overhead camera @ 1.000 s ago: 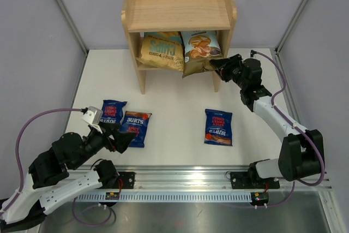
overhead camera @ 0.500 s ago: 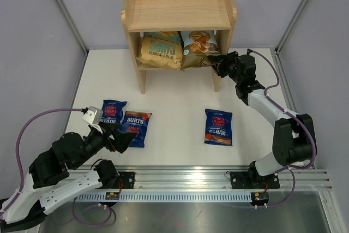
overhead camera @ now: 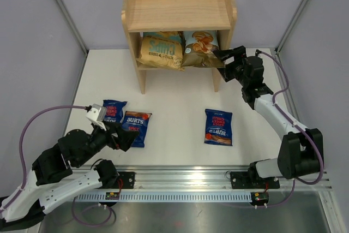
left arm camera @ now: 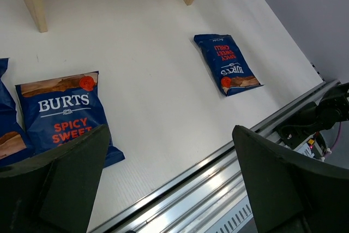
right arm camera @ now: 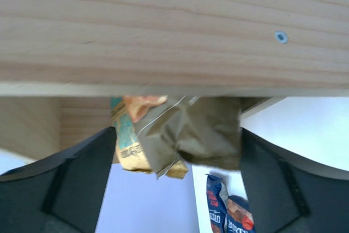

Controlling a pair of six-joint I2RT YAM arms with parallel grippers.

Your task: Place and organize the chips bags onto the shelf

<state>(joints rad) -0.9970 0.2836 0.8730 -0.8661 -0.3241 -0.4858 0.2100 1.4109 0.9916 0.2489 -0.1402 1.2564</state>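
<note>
Progress from above: the tan bag [overhead camera: 161, 50] and the cassava bag [overhead camera: 200, 47] sit on the lower tier of the shelf [overhead camera: 180, 12]; three Burts bags [overhead camera: 218, 126] lie on the table [overhead camera: 174, 96]. Left wrist: my left gripper [left arm camera: 169, 184] hangs open above one. Right wrist: my right gripper [right arm camera: 177, 178] gapes empty, and the cassava bag looks settled, though blurred.

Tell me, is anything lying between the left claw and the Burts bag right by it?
Nothing visible does. The left gripper hangs open just over the near edge of the middle Burts bag, and another Burts bag lies right beside that bag.
</note>
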